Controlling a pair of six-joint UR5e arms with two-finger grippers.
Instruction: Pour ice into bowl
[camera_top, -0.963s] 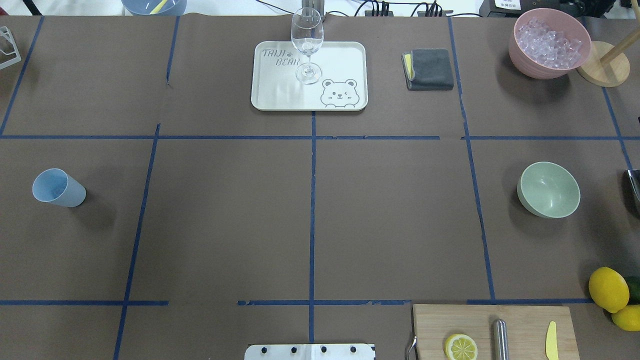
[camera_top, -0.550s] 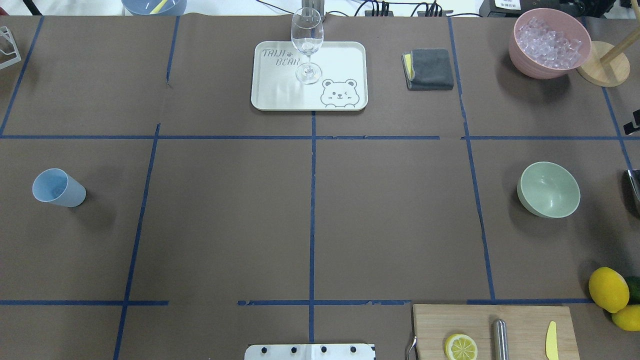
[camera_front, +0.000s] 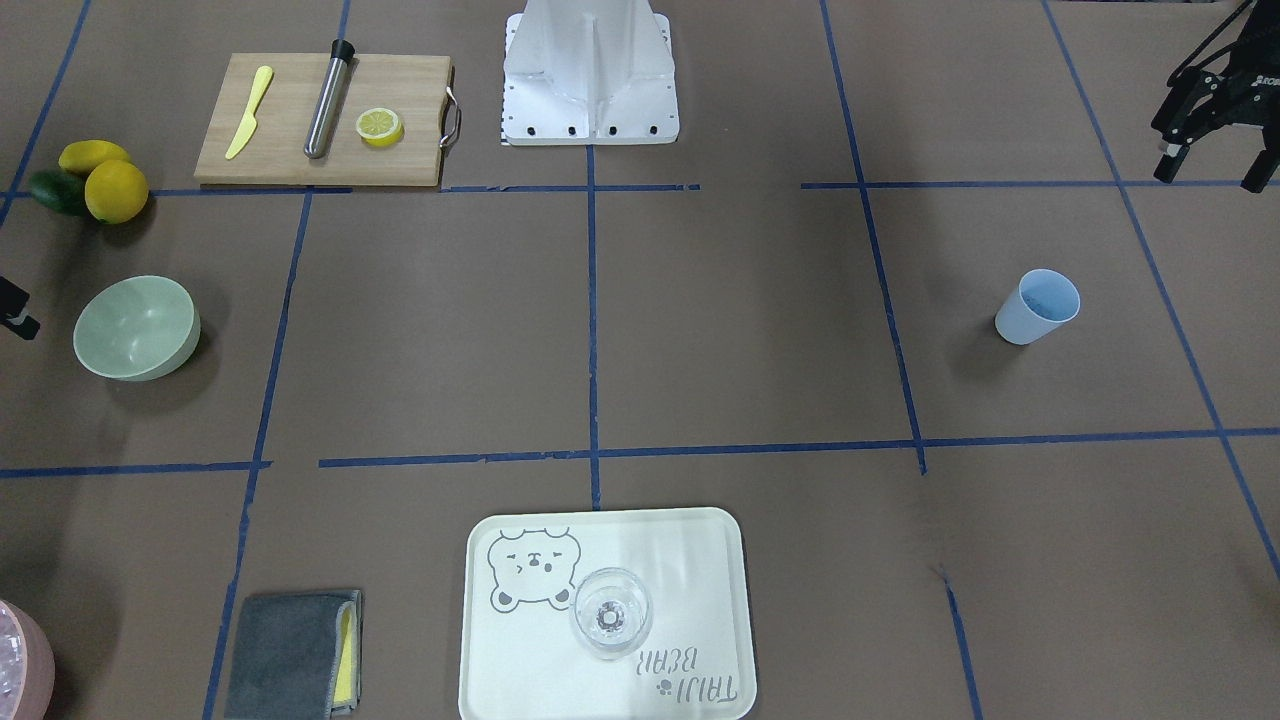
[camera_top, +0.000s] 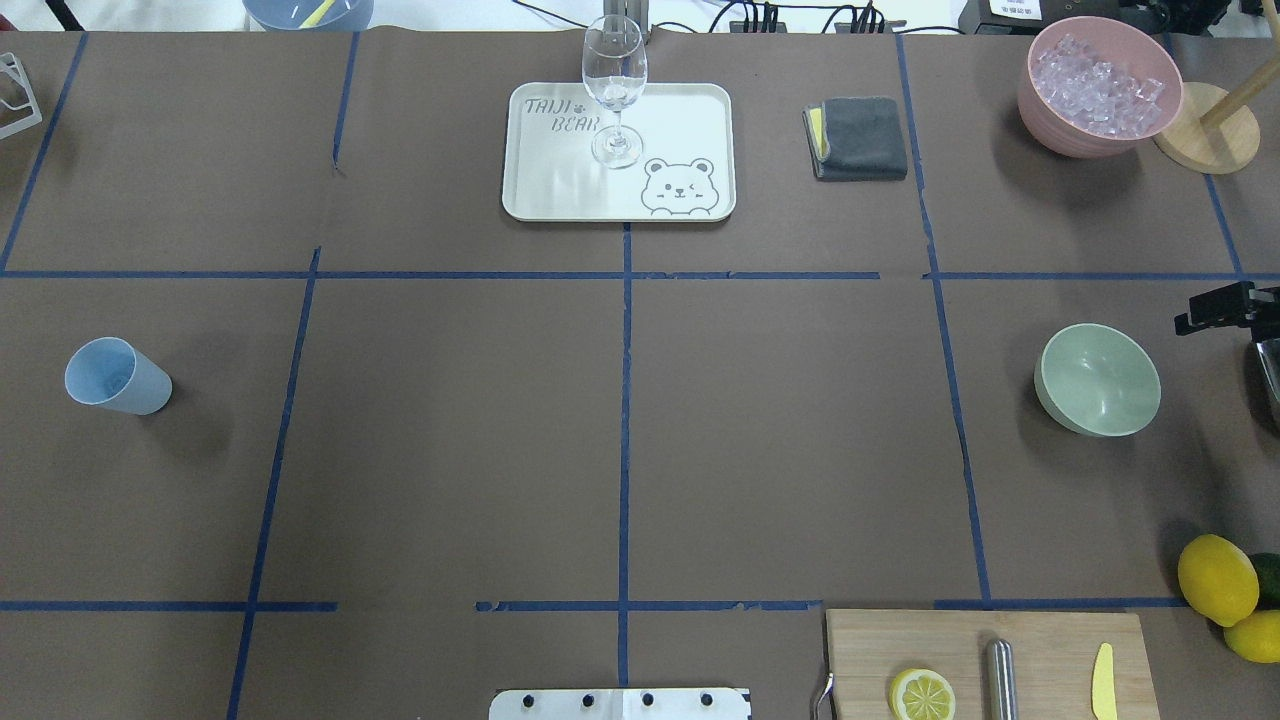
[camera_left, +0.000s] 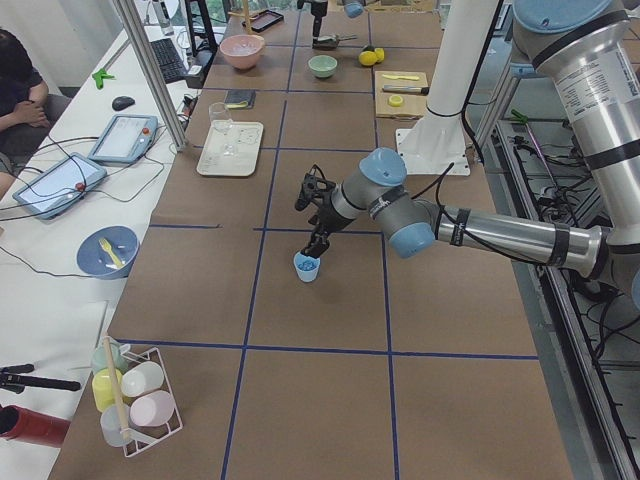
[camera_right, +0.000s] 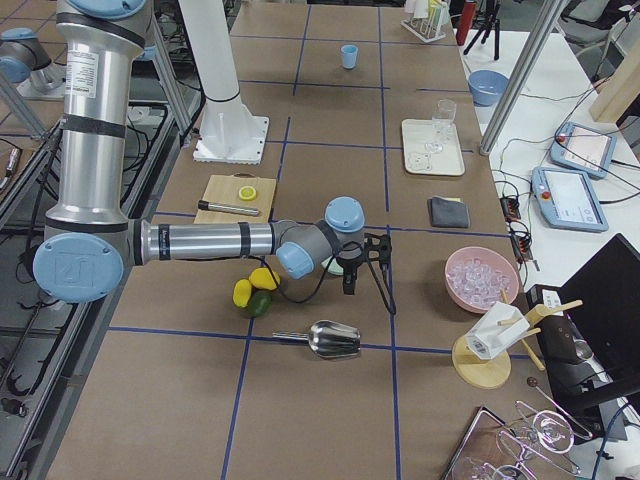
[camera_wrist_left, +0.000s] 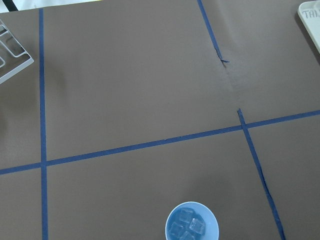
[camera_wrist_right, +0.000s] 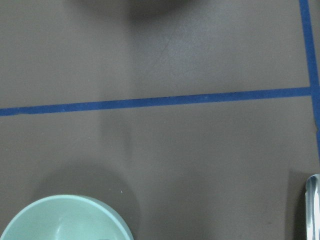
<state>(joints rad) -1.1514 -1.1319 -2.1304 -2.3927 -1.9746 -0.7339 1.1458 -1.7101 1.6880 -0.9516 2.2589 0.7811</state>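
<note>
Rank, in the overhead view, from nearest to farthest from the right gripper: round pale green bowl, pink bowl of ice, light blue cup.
1. Round pale green bowl, beside the right gripper.
2. Pink bowl of ice, back right.
3. Light blue cup, far left.

The right gripper (camera_top: 1218, 306) hangs fingers-down just beside the bowl (camera_top: 1100, 380) on a low, outstretched arm, its jaws' stance unclear, while the left gripper (camera_front: 1208, 165), well apart from the bowl, points down with fingers spread.
</note>
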